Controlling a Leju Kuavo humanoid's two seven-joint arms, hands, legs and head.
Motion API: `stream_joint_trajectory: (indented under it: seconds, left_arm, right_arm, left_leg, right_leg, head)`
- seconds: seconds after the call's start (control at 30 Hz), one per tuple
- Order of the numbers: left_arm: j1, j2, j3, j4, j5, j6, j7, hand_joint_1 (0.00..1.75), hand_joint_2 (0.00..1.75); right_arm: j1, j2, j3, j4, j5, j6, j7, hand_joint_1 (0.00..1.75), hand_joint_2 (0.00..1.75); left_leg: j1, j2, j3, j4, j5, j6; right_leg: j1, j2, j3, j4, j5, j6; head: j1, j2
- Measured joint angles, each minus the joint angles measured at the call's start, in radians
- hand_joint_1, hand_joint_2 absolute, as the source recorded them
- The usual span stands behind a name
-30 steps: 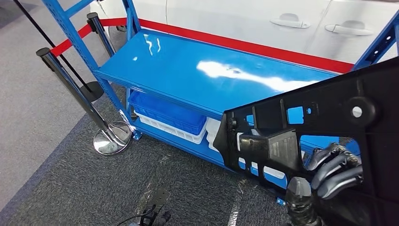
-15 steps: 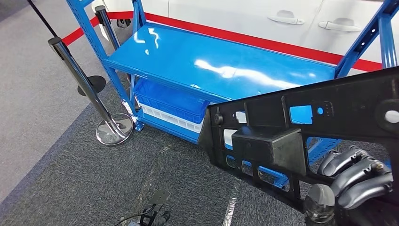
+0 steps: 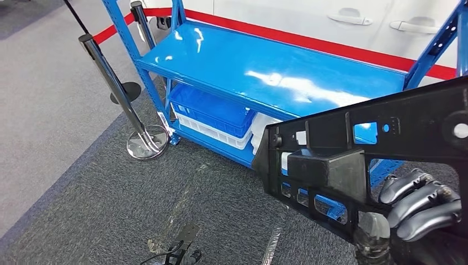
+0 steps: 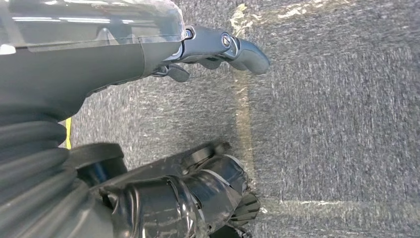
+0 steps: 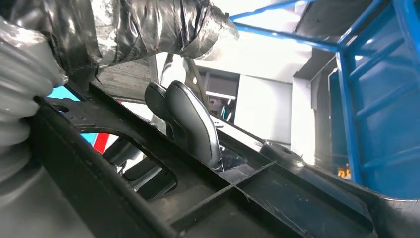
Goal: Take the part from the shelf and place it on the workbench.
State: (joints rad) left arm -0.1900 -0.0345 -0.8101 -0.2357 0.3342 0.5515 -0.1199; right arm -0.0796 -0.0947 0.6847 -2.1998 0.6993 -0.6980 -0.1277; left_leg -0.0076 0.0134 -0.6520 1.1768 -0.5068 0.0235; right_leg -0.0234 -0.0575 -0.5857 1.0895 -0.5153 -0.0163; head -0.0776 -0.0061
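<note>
Since a second ago the whole head view has slid, so the camera has turned: the blue shelf now sits further right and higher in the picture, while the black part keeps its place low on the right. That part, a long black plastic bracket with cut-outs and a boxy lug, is off the shelf and carried in the air by the right hand, whose fingers wrap one side of its lower edge with the thumb against the other. The right wrist view shows fingers hooked over a rib of the part, so the hold looks firm.

The left hand hangs over grey carpet, fingers loosely apart and holding nothing.

Behind the part, the shelf's upper deck is bare and glossy; a blue bin stacked on a white one sits on the lower deck. A chrome stanchion with a red rope stands off the shelf's left end, and a white car lies beyond.

The step in hand appears to be the carry to the workbench, which I cannot see. Doing it well likely means keeping the grip closed, holding the long part level, and swinging its free end clear of the shelf's uprights and the stanchion during the turn.
</note>
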Motion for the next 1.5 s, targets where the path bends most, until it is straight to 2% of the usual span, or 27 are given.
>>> stream_joint_trajectory:
  seconds: [0.03,0.1,0.17,0.2,0.27,0.33,0.4,0.43,0.47,0.53,0.6,0.67,0.7,0.77,0.83,0.9,0.93,0.97,1.03,1.1,1.13,1.2,1.27,1.33,1.4,1.43,1.5]
  left_arm:
    - [-0.001,0.002,0.000,0.000,0.000,-0.001,-0.001,0.00,1.75]
    - [-0.004,0.006,0.000,0.000,0.000,-0.003,-0.002,0.00,1.75]
    - [-0.004,0.008,0.000,0.000,0.000,-0.006,-0.003,0.00,1.75]
    - [-0.003,0.008,0.000,0.000,0.000,-0.008,-0.003,0.00,1.75]
    - [-0.003,0.010,0.000,-0.001,0.005,-0.006,-0.005,0.00,1.75]
    - [-0.004,0.009,0.000,-0.002,0.016,-0.002,-0.011,0.00,1.75]
    - [0.001,0.007,0.000,-0.002,0.027,0.002,-0.016,0.00,1.75]
    - [0.005,0.007,0.000,-0.002,0.030,0.002,-0.016,0.00,1.75]
    - [0.009,0.006,0.000,-0.002,0.032,0.002,-0.016,0.00,1.75]
    - [0.011,0.006,0.000,-0.002,0.032,0.003,-0.015,0.00,1.75]
    - [0.011,0.006,0.000,-0.002,0.031,0.003,-0.013,0.00,1.75]
    - [0.013,0.006,0.000,-0.002,0.030,0.004,-0.010,0.00,1.75]
    - [0.016,0.007,0.000,-0.002,0.029,0.004,-0.008,0.00,1.75]
    - [0.017,0.008,0.000,-0.002,0.028,0.004,-0.006,0.00,1.75]
    - [0.014,0.009,0.000,-0.003,0.027,0.002,-0.007,0.00,1.75]
    - [0.012,0.009,0.000,-0.004,0.025,-0.003,-0.007,0.00,1.75]
    - [0.012,0.009,0.000,-0.004,0.023,-0.006,-0.008,0.00,1.75]
    - [0.012,0.009,0.000,-0.005,0.021,-0.008,-0.008,0.00,1.75]
    - [0.010,0.010,0.000,-0.005,0.019,-0.010,-0.006,0.00,1.75]
    - [0.005,0.011,0.000,-0.005,0.018,-0.008,-0.004,0.00,1.75]
    - [0.003,0.012,0.000,-0.005,0.018,-0.007,-0.004,0.00,1.75]
    - [0.003,0.013,0.000,-0.005,0.020,-0.001,-0.003,0.00,1.75]
    - [0.005,0.013,0.000,-0.006,0.021,0.006,-0.003,0.00,1.75]
    - [0.003,0.012,0.000,-0.007,0.022,0.011,-0.001,0.00,1.75]
    - [0.004,0.011,0.000,-0.008,0.023,0.016,-0.002,0.00,1.75]
    - [0.007,0.011,0.000,-0.008,0.024,0.020,-0.003,0.00,1.75]
    - [0.014,0.011,0.000,-0.008,0.029,0.026,-0.002,0.00,1.75]
  right_arm:
    - [0.001,0.002,0.000,0.000,0.000,0.000,-0.001,1.75,1.75]
    - [0.003,0.006,-0.001,0.001,-0.001,0.000,-0.003,1.75,1.75]
    - [0.004,0.007,-0.001,0.001,-0.002,0.000,-0.003,1.75,1.75]
    - [0.005,0.008,-0.001,0.002,-0.005,0.000,-0.003,1.75,1.75]
    - [0.004,0.009,-0.002,0.004,-0.014,0.000,-0.005,1.75,1.75]
    - [0.003,0.009,-0.002,0.006,-0.025,0.000,-0.008,1.75,1.75]
    - [0.004,0.009,-0.002,0.011,-0.034,0.000,-0.009,1.75,1.75]
    - [0.004,0.009,-0.002,0.013,-0.035,0.000,-0.009,1.75,1.75]
    - [0.004,0.009,-0.002,0.015,-0.036,0.000,-0.010,1.75,1.75]
    - [0.003,0.009,-0.002,0.017,-0.036,0.000,-0.010,1.75,1.75]
    - [0.004,0.009,-0.002,0.018,-0.036,0.000,-0.010,1.75,1.75]
    - [0.004,0.010,-0.002,0.020,-0.036,0.000,-0.011,1.75,1.75]
    - [0.004,0.010,-0.002,0.021,-0.036,0.000,-0.011,1.75,1.75]
    - [0.005,0.013,-0.002,0.022,-0.036,0.000,-0.013,1.75,1.75]
    - [0.007,0.014,-0.002,0.024,-0.035,0.000,-0.016,1.75,1.75]
    - [0.012,0.014,-0.002,0.025,-0.035,0.000,-0.022,1.75,1.75]
    - [0.015,0.014,-0.002,0.026,-0.036,0.000,-0.026,1.75,1.75]
    - [0.016,0.015,-0.002,0.026,-0.037,0.000,-0.030,1.75,1.75]
    - [0.017,0.018,-0.002,0.026,-0.040,0.000,-0.036,1.75,1.75]
    - [0.020,0.022,-0.002,0.028,-0.046,0.000,-0.043,1.75,1.75]
    - [0.021,0.023,-0.002,0.029,-0.051,0.000,-0.047,1.75,1.75]
    - [0.022,0.026,-0.002,0.031,-0.061,0.000,-0.054,1.75,1.75]
    - [0.024,0.028,-0.002,0.034,-0.070,0.000,-0.063,1.75,1.75]
    - [0.028,0.029,-0.002,0.036,-0.077,0.000,-0.069,1.75,1.75]
    - [0.034,0.029,-0.002,0.040,-0.082,0.000,-0.074,1.75,1.75]
    - [0.037,0.029,-0.002,0.042,-0.084,0.000,-0.077,1.75,1.75]
    - [0.041,0.029,-0.002,0.045,-0.085,0.000,-0.081,1.75,1.75]
  left_leg:
    - [-0.006,0.017,0.039,-0.061,0.015,0.013]
    - [-0.022,0.044,0.071,-0.129,0.024,0.033]
    - [-0.028,0.035,0.080,-0.158,0.040,0.042]
    - [-0.025,0.026,0.091,-0.179,0.050,0.042]
    - [-0.014,0.006,0.112,-0.217,0.070,0.042]
    - [-0.010,-0.015,0.108,-0.220,0.075,0.042]
    - [-0.010,-0.038,0.099,-0.207,0.072,0.039]
    - [-0.009,-0.051,0.094,-0.198,0.069,0.037]
    - [-0.008,-0.064,0.090,-0.186,0.063,0.033]
    - [-0.006,-0.090,0.076,-0.155,0.048,0.022]
    - [-0.004,-0.109,0.057,-0.133,0.043,0.012]
    - [-0.002,-0.126,0.043,-0.128,0.046,0.005]
    - [-0.003,-0.123,0.038,-0.123,0.043,0.001]
    - [-0.002,-0.088,0.012,-0.075,0.016,-0.011]
    - [0.004,-0.042,-0.044,0.035,-0.032,-0.025]
    - [0.010,-0.025,-0.093,0.120,-0.050,-0.033]
    - [0.011,-0.021,-0.093,0.115,-0.034,-0.033]
    - [0.011,-0.015,-0.073,0.071,-0.001,-0.030]
    - [0.003,0.020,-0.007,-0.063,0.056,-0.017]
    - [-0.012,0.058,0.029,-0.142,0.070,-0.002]
    - [-0.018,0.062,0.031,-0.149,0.067,0.003]
    - [-0.015,0.036,0.040,-0.167,0.075,0.011]
    - [-0.006,0.012,0.058,-0.188,0.084,0.020]
    - [-0.005,-0.010,0.063,-0.193,0.087,0.028]
    - [-0.006,-0.037,0.059,-0.185,0.085,0.032]
    - [-0.006,-0.051,0.057,-0.180,0.082,0.032]
    - [-0.004,-0.081,0.055,-0.163,0.073,0.026]
  right_leg:
    - [0.002,-0.008,0.002,-0.003,0.001,0.002]
    - [0.000,-0.026,0.008,-0.015,0.008,0.010]
    - [-0.001,-0.043,0.018,-0.032,0.014,0.023]
    - [-0.001,-0.036,0.022,-0.036,0.013,0.027]
    - [0.001,0.005,0.006,0.009,-0.019,0.032]
    - [0.001,0.046,-0.051,0.127,-0.075,0.034]
    - [0.002,0.054,-0.097,0.205,-0.089,0.037]
    - [0.001,0.056,-0.095,0.192,-0.066,0.039]
    - [0.000,0.060,-0.076,0.144,-0.028,0.040]
    - [-0.004,0.094,-0.027,0.034,0.020,0.038]
    - [-0.005,0.120,-0.012,-0.005,0.021,0.031]
    - [-0.004,0.107,-0.015,-0.006,0.022,0.021]
    - [-0.006,0.098,-0.014,-0.009,0.024,0.016]
    - [-0.012,0.076,-0.010,-0.013,0.025,0.009]
    - [-0.011,0.052,-0.008,-0.014,0.023,0.006]
    - [-0.010,0.027,-0.007,-0.014,0.021,0.004]
    - [-0.010,0.015,-0.006,-0.014,0.020,0.004]
    - [-0.009,0.004,-0.004,-0.014,0.018,0.004]
    - [-0.008,-0.015,0.005,-0.018,0.015,0.006]
    - [-0.005,-0.034,0.015,-0.030,0.015,0.013]
    - [-0.003,-0.045,0.020,-0.037,0.016,0.017]
    - [-0.001,-0.062,0.031,-0.046,0.014,0.028]
    - [0.003,-0.028,0.021,-0.010,-0.013,0.035]
    - [0.006,0.027,-0.035,0.104,-0.070,0.033]
    - [0.007,0.049,-0.094,0.211,-0.103,0.031]
    - [0.006,0.053,-0.102,0.219,-0.093,0.031]
    - [0.002,0.067,-0.065,0.126,-0.027,0.033]
  head:
    - [0.001,0.000]
    - [0.000,0.000]
    - [-0.003,0.000]
    - [-0.001,0.000]
    - [0.004,0.000]
    - [0.010,0.000]
    - [0.013,0.000]
    - [0.013,0.000]
    - [0.014,0.000]
    - [0.014,0.000]
    - [0.014,0.000]
    - [0.013,0.000]
    - [0.013,0.000]
    - [0.005,0.000]
    - [-0.002,0.000]
    - [-0.003,0.000]
    - [-0.003,0.000]
    - [-0.003,0.000]
    - [-0.002,0.000]
    - [-0.003,0.000]
    - [-0.003,0.000]
    - [-0.003,0.000]
    - [0.000,0.000]
    - [0.009,0.000]
    - [0.014,0.000]
    - [0.015,0.000]
    - [0.016,0.000]
